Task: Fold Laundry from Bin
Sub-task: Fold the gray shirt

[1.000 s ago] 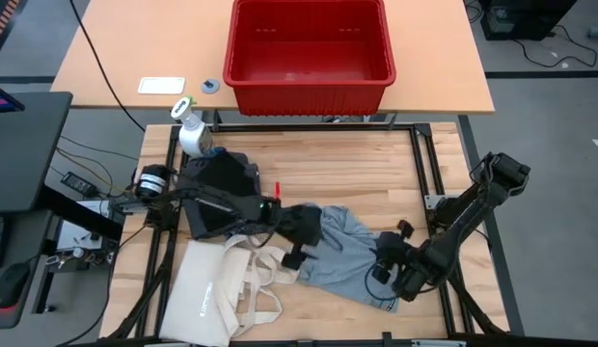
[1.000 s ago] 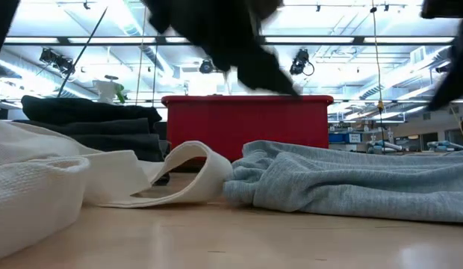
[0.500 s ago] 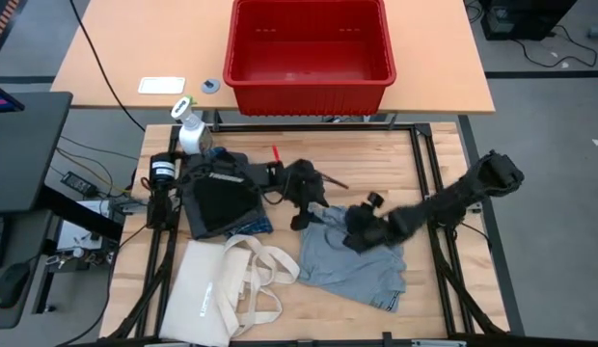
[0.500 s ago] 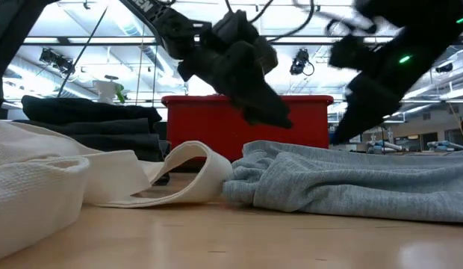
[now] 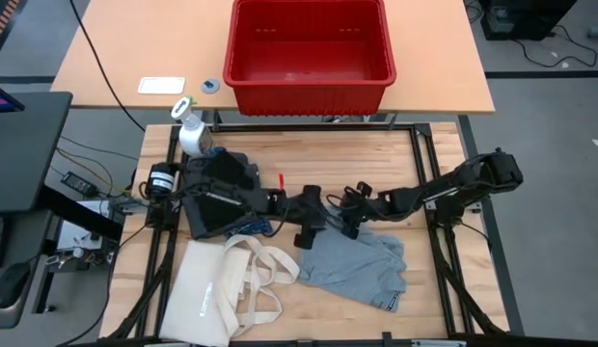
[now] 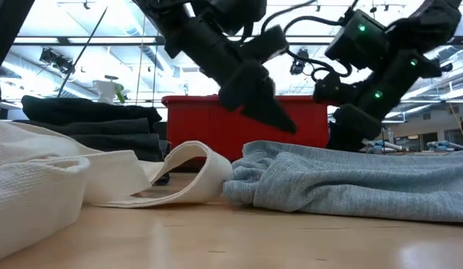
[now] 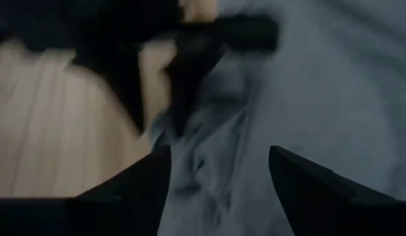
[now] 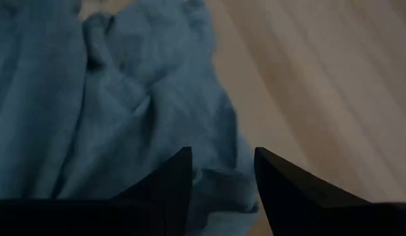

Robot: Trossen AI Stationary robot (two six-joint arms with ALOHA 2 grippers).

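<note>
Best done by pinching both far corners of light grey garment (image 5: 355,263) evenly, low to worktop (image 5: 376,164). Left pincer (image 5: 309,231) apart, right pincer (image 5: 353,224) apart, both just over far edge, empty. Bin (image 5: 310,48) beyond, empty. Versus half-second back: pincers closer together, lower.

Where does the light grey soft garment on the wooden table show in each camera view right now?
High view: the light grey soft garment lies lower centre, beside the cream tote.
Low view: right foreground, before the red plastic bin.
Left wrist view: fills the right side.
Right wrist view: fills the left side.
Shared landmark: the red plastic bin, seen in the high and low views only.
</note>
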